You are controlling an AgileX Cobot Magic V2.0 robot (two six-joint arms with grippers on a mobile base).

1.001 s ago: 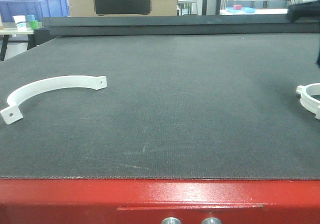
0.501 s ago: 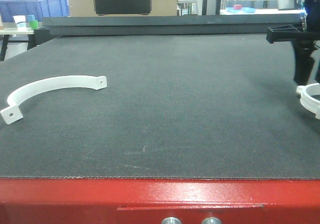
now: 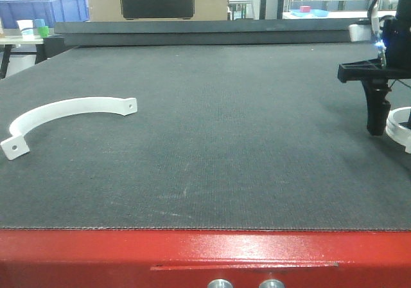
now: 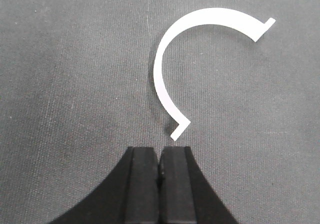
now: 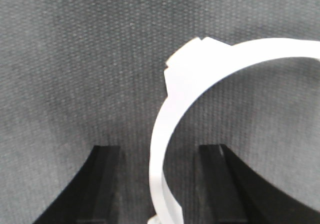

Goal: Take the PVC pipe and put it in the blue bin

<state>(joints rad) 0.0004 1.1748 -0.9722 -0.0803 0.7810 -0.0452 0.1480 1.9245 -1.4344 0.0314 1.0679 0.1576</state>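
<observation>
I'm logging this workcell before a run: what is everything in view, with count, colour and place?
PVC half-ring: 1, white, left side of mat.
PVC ring piece: 1, white, mat's right edge.
Mat: 1, dark grey, covering table.
Table front: 1, red, nearest camera.
Bin: 1, blue, far left background.
Cardboard box: 1, brown, background centre.
Left gripper: 1, black, shut, high above mat.
Right gripper: 1, black, open, straddling ring piece.

A white curved PVC pipe piece (image 3: 77, 106) lies flat at left, a second ring (image 3: 399, 131) far right, blue bin (image 3: 42, 8) behind.
</observation>
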